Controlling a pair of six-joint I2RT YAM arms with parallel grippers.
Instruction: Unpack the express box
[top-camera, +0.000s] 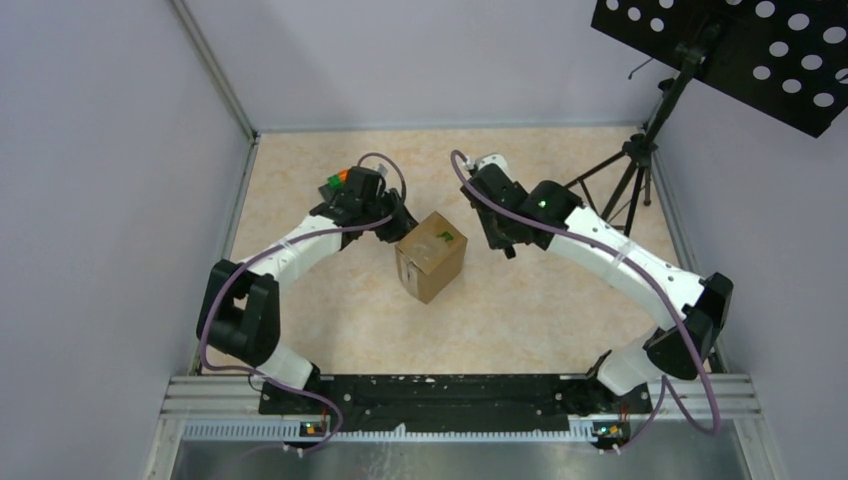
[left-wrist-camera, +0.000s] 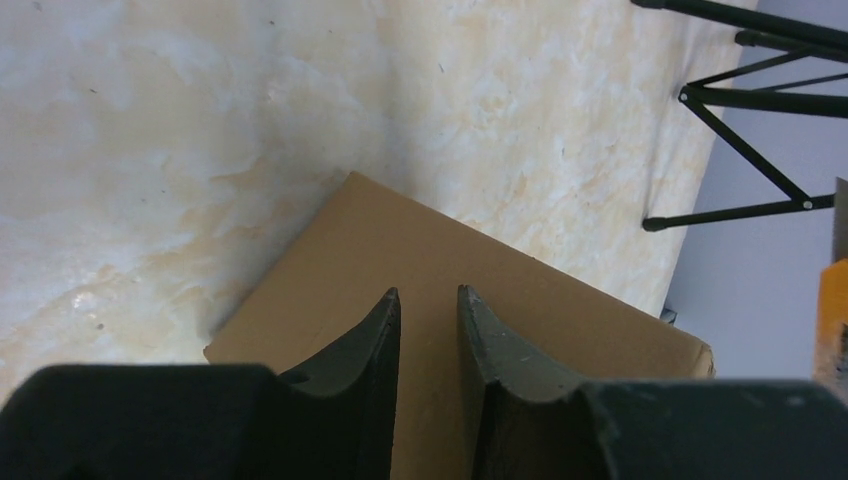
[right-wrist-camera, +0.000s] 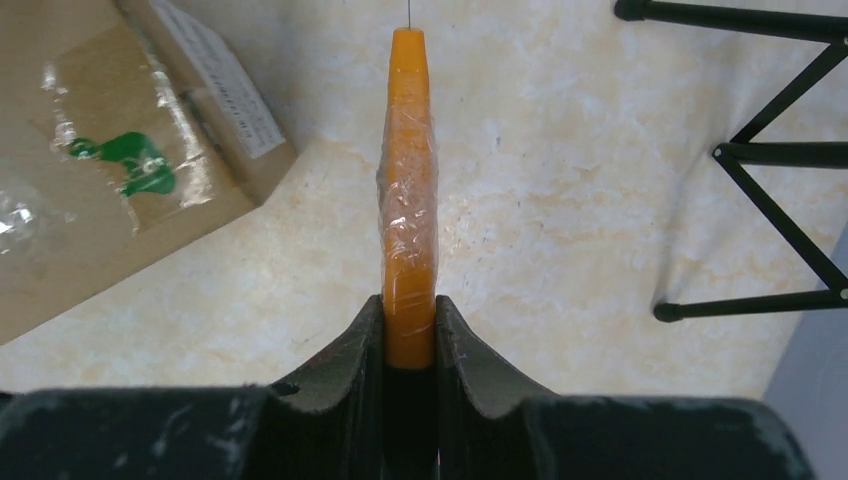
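A black tripod (top-camera: 628, 180) stands at the table's (top-camera: 540, 310) far right corner, behind my right arm. The express box (top-camera: 432, 256) sits mid-table between my grippers: brown cardboard, closed, glossy tape over a green mark. My left gripper (left-wrist-camera: 428, 300), slightly parted, is at its far left edge. My right gripper (right-wrist-camera: 409, 305) pinches an orange tool (right-wrist-camera: 408, 170).

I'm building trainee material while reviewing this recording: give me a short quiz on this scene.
1. True or false: the brown corrugated cardboard box has its flaps open.
2. The right arm's jaws hold: A) a slim orange film-wrapped tool; B) a tape roll; C) nothing.
3. Fill in: the black metal tripod stand is on the robot's ____ side.
Key: 1 false; 2 A; 3 right.
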